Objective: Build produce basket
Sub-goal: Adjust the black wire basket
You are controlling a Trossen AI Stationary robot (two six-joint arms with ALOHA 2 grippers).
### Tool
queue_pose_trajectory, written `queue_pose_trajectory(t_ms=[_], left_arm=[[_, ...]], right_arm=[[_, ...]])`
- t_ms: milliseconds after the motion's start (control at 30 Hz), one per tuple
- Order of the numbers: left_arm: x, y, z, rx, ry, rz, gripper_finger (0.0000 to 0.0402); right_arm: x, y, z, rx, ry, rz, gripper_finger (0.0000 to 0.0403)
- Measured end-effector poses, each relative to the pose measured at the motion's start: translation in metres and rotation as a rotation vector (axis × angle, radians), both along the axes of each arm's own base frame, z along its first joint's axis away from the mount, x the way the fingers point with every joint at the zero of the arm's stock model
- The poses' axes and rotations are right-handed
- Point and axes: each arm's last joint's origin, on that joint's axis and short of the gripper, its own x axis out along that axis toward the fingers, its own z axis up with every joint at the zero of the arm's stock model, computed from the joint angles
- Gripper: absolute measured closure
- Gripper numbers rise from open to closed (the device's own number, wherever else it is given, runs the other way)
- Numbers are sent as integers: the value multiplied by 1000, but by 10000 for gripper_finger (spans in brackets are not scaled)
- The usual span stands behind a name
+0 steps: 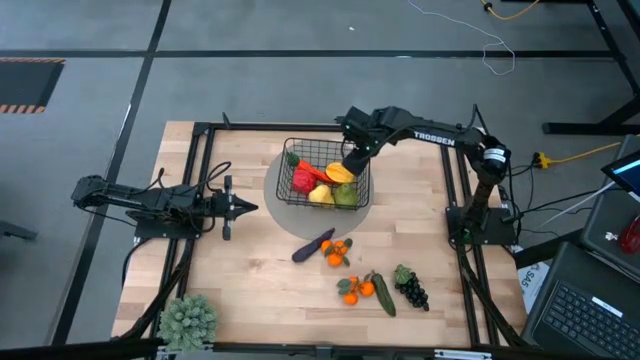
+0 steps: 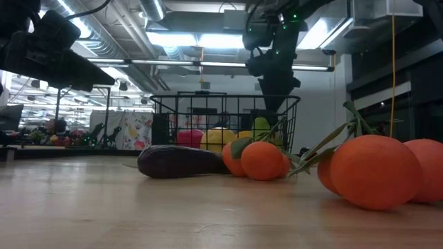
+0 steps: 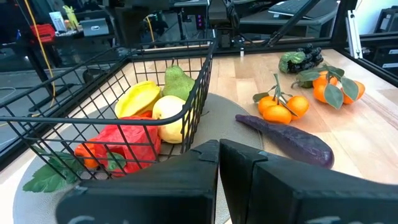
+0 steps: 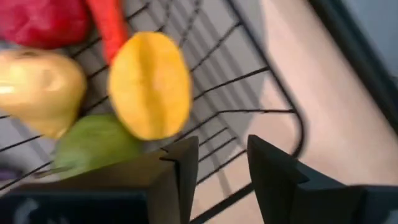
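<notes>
Near the centre of the pale wooden worktop point(image 1: 260, 270) you have the basket point(image 1: 326, 178), a black wire-mesh box with open grid sides, sitting on a round grey mat point(image 1: 284, 200). Inside it lie a glossy red pepper point(image 1: 303, 180), an orange carrot point(image 1: 318, 172), a ridged yellow starfruit point(image 1: 340, 172), a smooth lemon point(image 1: 321, 195) and a green pear point(image 1: 345, 196). Your right pincer point(image 1: 352, 160) hangs over the basket's 3 o'clock side, just above the starfruit, its two dark fingers slightly apart and holding nothing; the wire rim sits right under it. At 6 o'clock from the basket, just off the mat, a purple eggplant point(image 1: 312, 245) lies slantwise, touching a leafy cluster of oranges point(image 1: 337, 251) at its 3 o'clock end. Further toward 5 o'clock you see a second orange cluster point(image 1: 354, 289), a dark green cucumber point(image 1: 384, 295) beside it, and bumpy dark grapes point(image 1: 411, 290) with a green leafy top. A bushy grey-green plant point(image 1: 187, 320) stands at the worktop's 7 o'clock corner. Your left pincer point(image 1: 248, 207) waits at 9 o'clock from the basket, near the mat's edge, fingers together and empty, aimed at the basket's mesh wall.
</notes>
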Motion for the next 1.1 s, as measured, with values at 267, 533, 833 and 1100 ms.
queue_pose_trajectory(t_ms=[267, 533, 833, 1100], left_arm=[[0, 0, 0, 0, 0, 0, 398], [0, 0, 0, 0, 0, 0, 398], [0, 0, 0, 0, 0, 1, 398], [0, 0, 0, 0, 0, 1, 398]], right_arm=[[-3, -12, 1, -94, 12, -28, 276], [-5, -19, 1, -100, 6, -25, 276], [0, -14, 1, 58, -95, 39, 276], [-9, -14, -21, -7, 14, 1, 276]])
